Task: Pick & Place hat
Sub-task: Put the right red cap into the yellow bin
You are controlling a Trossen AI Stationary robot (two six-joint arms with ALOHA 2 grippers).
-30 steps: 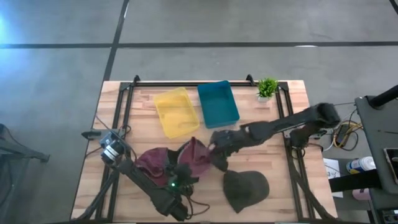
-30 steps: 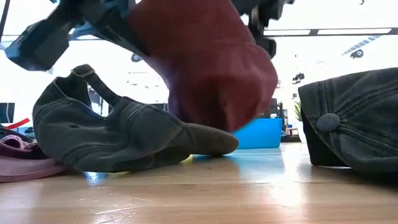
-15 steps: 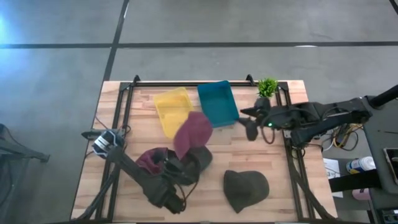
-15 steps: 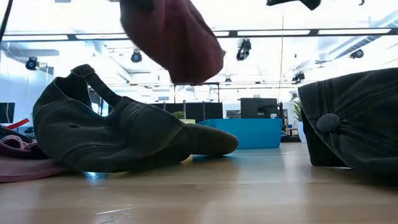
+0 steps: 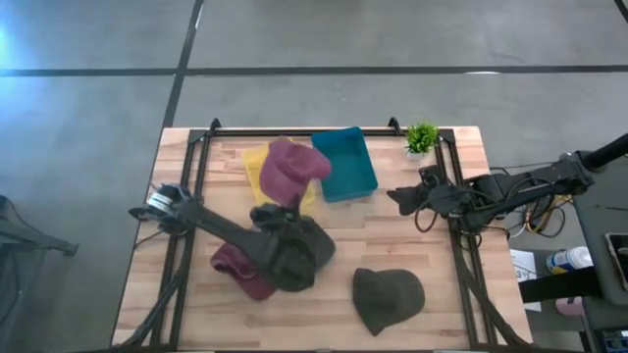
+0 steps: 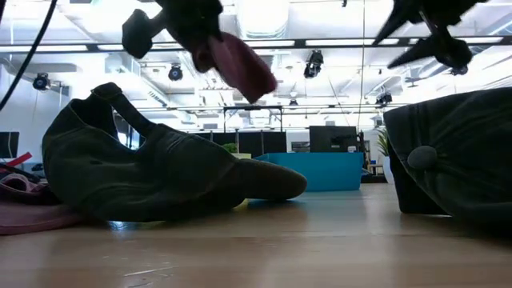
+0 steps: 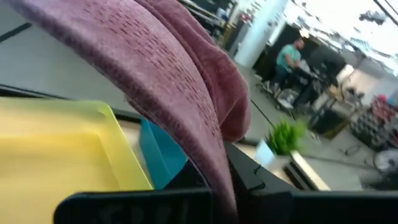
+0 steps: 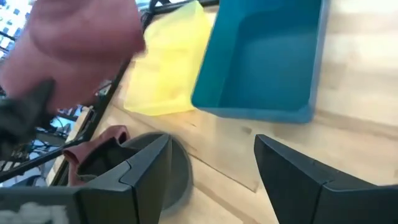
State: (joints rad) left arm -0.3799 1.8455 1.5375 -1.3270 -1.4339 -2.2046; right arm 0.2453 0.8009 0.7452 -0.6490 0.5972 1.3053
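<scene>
A maroon hat (image 5: 290,169) hangs in the air over the yellow bin (image 5: 253,169), with my left gripper (image 5: 281,202) shut on it; the low view shows the maroon hat (image 6: 240,64) well above the table. My right gripper (image 5: 400,196) stands open and holds nothing, near the table's right side, clear of the hats. A dark hat (image 5: 296,257) and a second maroon hat (image 5: 240,273) lie in a pile at the near left. Another dark hat (image 5: 388,297) lies on its own near the front edge. My left gripper holds the maroon hat by an edge of its cloth (image 7: 221,180), which runs down between the fingers; the gripper's own body hides the exact spot. The fingers reach roughly level toward the far edge. The hat is lifted clear and bulges above and beyond the fingers.
A blue bin (image 5: 345,165) sits next to the yellow one at the back, with a small potted plant (image 5: 422,137) at the far right corner. Black rails (image 5: 294,130) frame the table. A person (image 7: 289,56) sits in the room beyond.
My left gripper has lifted the maroon hat off the pile and carried it up and toward the far edge, over the yellow bin, rolling its wrist on the way. My right gripper has drawn back from the hats toward the table's right edge, its fingers the same distance apart.
</scene>
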